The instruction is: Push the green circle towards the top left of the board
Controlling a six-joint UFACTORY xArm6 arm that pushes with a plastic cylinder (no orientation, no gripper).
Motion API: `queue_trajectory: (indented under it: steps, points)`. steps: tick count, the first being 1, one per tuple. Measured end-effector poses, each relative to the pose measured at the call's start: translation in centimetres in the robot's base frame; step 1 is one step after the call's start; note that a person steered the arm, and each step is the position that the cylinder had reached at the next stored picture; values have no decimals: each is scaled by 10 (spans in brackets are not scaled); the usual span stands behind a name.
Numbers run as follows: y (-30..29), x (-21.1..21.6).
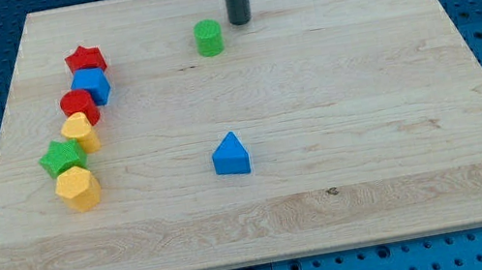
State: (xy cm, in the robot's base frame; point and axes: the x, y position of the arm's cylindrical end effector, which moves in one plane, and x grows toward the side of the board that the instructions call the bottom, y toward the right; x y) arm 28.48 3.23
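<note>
Currently my tip (pixel 241 22) is resting on the wooden worktop (pixel 368 133) near the view's top, just to the right of the green circle (pixel 209 37) and slightly above it; whether it is touching the block I cannot tell, though a thin gap seems to be showing. As end effector the arm is carrying only a straight dark rod, holding nothing. The green circle is sitting upright in the upper middle of the board, well apart from everything else.

Along the view's left a curved row of blocks is running downward, each close to its neighbour: red star (pixel 85 59), blue block (pixel 92 85), red circle (pixel 78 106), a small yellow block (pixel 80 132), green star (pixel 62 158), yellow hexagon (pixel 77 188).

A blue triangle (pixel 231 154) is standing alone near the centre, well below the green circle
</note>
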Motion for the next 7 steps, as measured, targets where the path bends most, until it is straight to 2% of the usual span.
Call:
queue_trajectory:
  steps: [3,4,6,7]
  points:
    - [-4,30]
    - [-22,40]
    - [-94,40]
    - [-94,42]
